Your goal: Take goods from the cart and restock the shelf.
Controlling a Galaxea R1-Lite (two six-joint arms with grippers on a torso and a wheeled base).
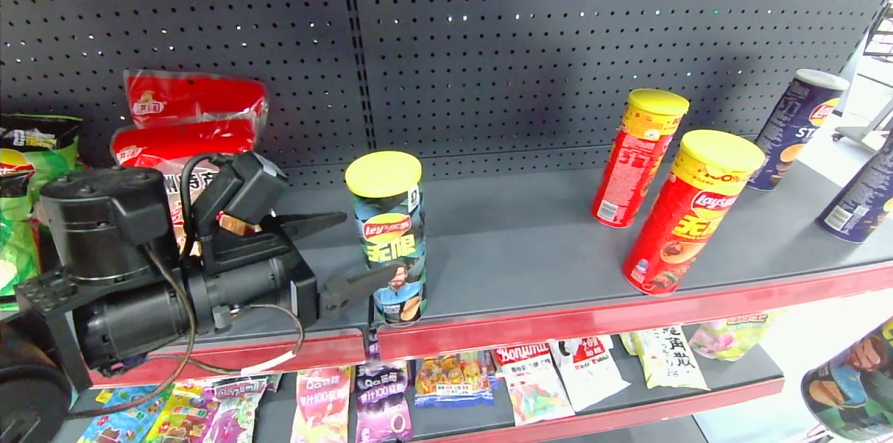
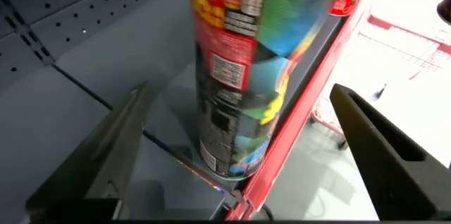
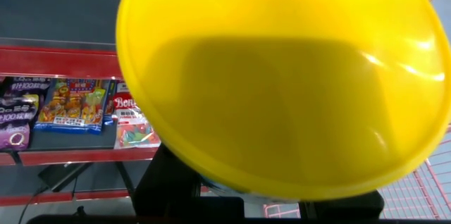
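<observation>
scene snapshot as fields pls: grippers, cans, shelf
left gripper: open, straddling blue-green can
blue-green can: upright, front edge of upper shelf
front red can: upright, right of it, near edge
rear red can: upright, behind that one
second can: yellow lid close to right wrist camera; grip unclear
lower shelf: candy packets

centre, front edge of shelf (image 1: 530, 248): can (image 1: 388, 241), left tool (image 1: 366, 242) at its left | right: two cans (image 1: 691, 213), one behind the other | upper left: bags (image 1: 188, 115) | bottom: packets (image 1: 530, 380) on lower shelf (image 1: 739, 373)
</observation>
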